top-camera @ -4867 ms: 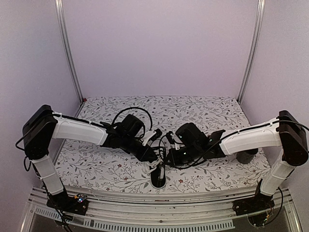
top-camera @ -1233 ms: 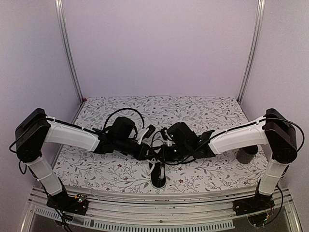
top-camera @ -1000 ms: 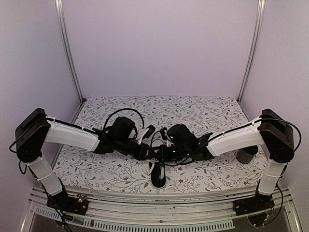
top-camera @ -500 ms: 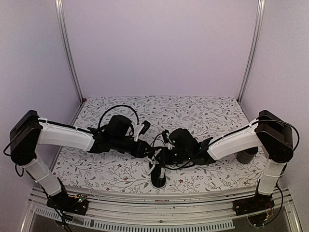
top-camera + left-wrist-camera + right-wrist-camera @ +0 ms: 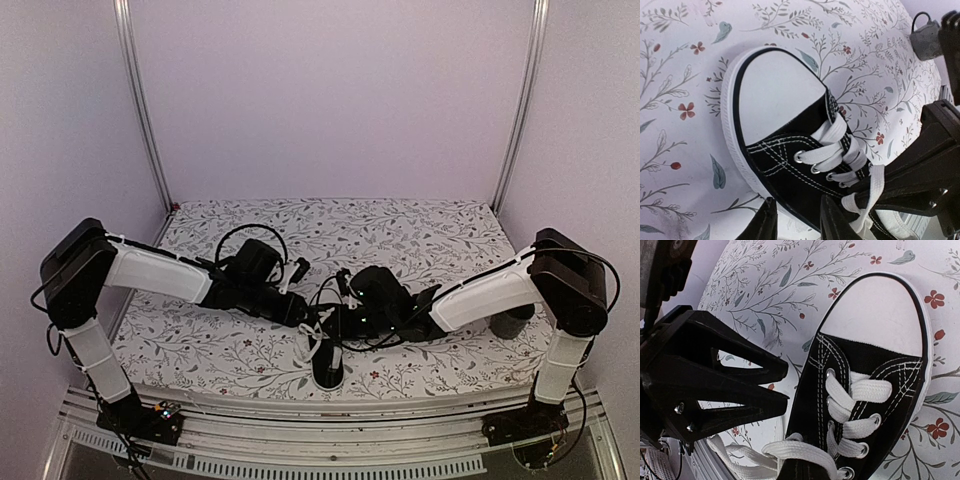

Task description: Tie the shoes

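Left tool (image 5: pixel 799 221): fingers a short way apart, low against the sneaker's flank below the eyelets. Nothing shows between them but the shoe's side, so it grips nothing that I can see.
Right tool (image 5: pixel 327 321): it comes in from the opposite side at the tongue end. A white strand lies across its dark fingers in the left wrist view. Whether they are pinched on that strand or only under it, I cannot tell.
Sneaker (image 5: pixel 867 365): sole flat on the counter (image 5: pixel 675 150), midway between the two arms and close to the near edge. The white toe cap (image 5: pixel 775 95) points away from the arm bases.
Laces (image 5: pixel 860 390): crossed through the eyelets and lying flat over the tongue. The loose lace (image 5: pixel 790 450) trails off the collar end, and no knot or bow is visible.
Why placed so: both tools meet at the collar because the free ends are there. Coming from opposite sides probably lets each take one end and pull against the other.
Step in hand: likely gathering the free ends, so the tie itself is not yet begun.
Mug (image 5: pixel 925 39): well apart to the right, out of the work.
Risk: a limp strand may slip from a loose pinch, or a pull may drag the light shoe.
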You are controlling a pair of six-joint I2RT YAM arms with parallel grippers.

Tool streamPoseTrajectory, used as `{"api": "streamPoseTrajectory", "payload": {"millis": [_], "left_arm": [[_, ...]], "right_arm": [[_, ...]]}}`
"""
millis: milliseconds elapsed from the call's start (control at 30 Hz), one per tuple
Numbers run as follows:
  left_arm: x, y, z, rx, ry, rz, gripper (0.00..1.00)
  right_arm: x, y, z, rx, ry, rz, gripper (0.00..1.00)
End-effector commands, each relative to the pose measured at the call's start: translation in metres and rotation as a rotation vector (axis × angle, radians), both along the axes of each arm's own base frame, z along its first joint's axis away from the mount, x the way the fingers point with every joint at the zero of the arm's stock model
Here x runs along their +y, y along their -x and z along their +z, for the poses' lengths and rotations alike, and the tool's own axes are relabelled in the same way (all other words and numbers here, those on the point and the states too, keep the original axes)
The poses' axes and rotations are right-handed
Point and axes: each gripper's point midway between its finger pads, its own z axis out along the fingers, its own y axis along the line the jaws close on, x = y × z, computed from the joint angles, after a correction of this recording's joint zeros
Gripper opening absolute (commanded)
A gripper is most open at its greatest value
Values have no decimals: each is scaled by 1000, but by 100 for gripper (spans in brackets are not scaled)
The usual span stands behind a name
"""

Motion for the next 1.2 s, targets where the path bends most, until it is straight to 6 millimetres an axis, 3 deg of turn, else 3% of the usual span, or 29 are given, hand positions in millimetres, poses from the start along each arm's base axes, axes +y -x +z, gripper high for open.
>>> {"api": "streamPoseTrajectory", "payload": {"millis": [0, 667, 1167], "left_arm": [[-11, 3, 10, 31, 70, -36, 31], [-26, 23, 0, 138, 196, -100, 31], [-29, 37, 6, 202, 287, -109, 31]], "right_arm": [[-4, 2, 0, -3, 8, -8, 2], [-3, 2, 4, -7, -4, -7, 2], [0, 10, 21, -55, -177, 21, 2]]}}
